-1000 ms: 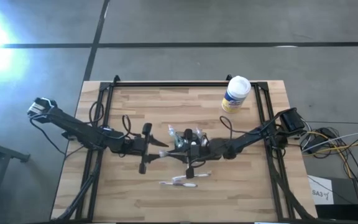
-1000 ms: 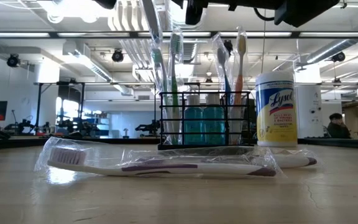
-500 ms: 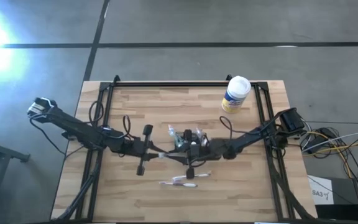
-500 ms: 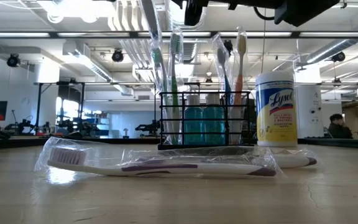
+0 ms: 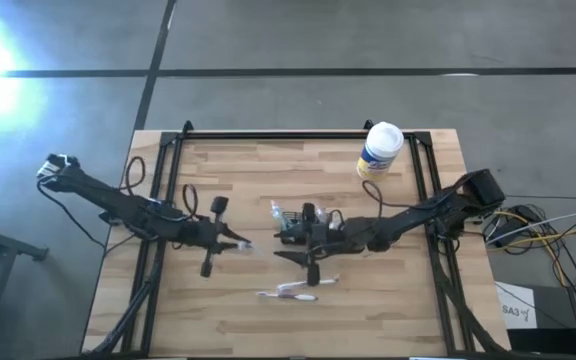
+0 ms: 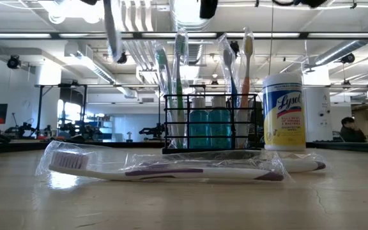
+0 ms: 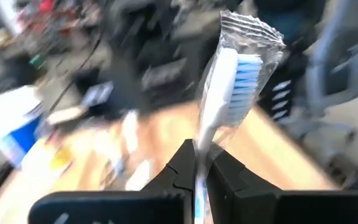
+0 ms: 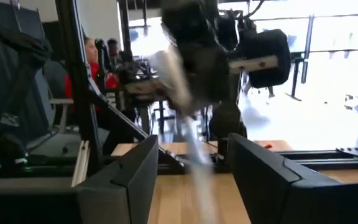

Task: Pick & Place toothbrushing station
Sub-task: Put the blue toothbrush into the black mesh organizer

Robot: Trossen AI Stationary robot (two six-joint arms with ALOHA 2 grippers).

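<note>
The toothbrushing station, a black wire-sided box, stands near the middle of the wooden plank worktop, with several plastic-wrapped toothbrushes upright in it and two teal bottles inside. In front of it, nearer the camera in the low view, a purple-and-white toothbrush lies flat in crinkled clear wrap. A round white-and-yellow wipes canister stands at the far right, well apart from the arms. The left gripper is to the left of the station, its fingers closed on the handle of a wrapped blue-bristled toothbrush. The right gripper is high above the station, fingers spread open and holding nothing.
</note>
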